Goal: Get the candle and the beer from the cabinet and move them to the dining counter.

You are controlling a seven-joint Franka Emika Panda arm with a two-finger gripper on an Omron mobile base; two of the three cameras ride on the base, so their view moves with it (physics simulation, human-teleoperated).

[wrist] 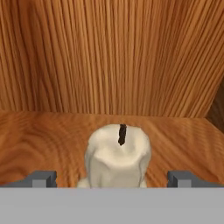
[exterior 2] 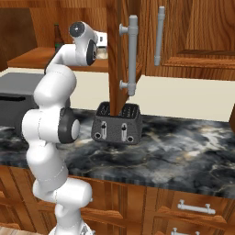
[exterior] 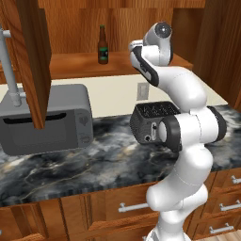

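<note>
Wood-grained walls of the cabinet [wrist: 113,57] surround my claw [wrist: 112,179], spread wide on either side of the candle [wrist: 117,157] standing on its shelf, so next I judge I should ease forward and pinch it.

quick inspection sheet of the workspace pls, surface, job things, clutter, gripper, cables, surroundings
surface: black-and-grey marble worktop under the open cabinet.
job's things: candle upright on the cabinet shelf; beer upright on the same shelf, apart from the arm.
clutter: microwave and toaster on the worktop.
grippers: gripper open, one fingertip each side of the candle, not closed on it.
cables: nothing seen.
surroundings: wall outlet, lower drawers, open cabinet door with bar handle.
</note>
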